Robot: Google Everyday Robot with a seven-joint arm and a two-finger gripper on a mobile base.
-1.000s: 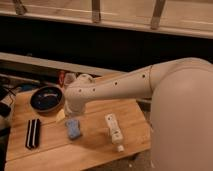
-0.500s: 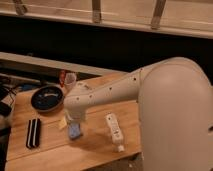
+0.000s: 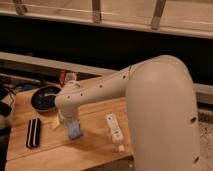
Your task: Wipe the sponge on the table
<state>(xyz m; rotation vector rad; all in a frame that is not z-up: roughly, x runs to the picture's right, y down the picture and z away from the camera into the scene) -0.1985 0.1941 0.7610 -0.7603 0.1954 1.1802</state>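
A small blue sponge (image 3: 75,132) lies on the wooden table (image 3: 95,150), left of the middle. My gripper (image 3: 70,123) hangs at the end of the big white arm, right over the sponge and still some way above its top. The arm's wrist covers the gripper's upper part, and only the sponge's lower half shows beneath it.
A dark round bowl (image 3: 45,98) sits at the table's back left, with a red can (image 3: 63,77) behind it. A black rectangular object (image 3: 33,133) lies near the left edge. A long white object (image 3: 115,132) lies right of the sponge. A railing runs across the back.
The arm has swung lower and nearer to the camera, filling more of the right side. The gripper has come down closer to the sponge, which has stayed in place.
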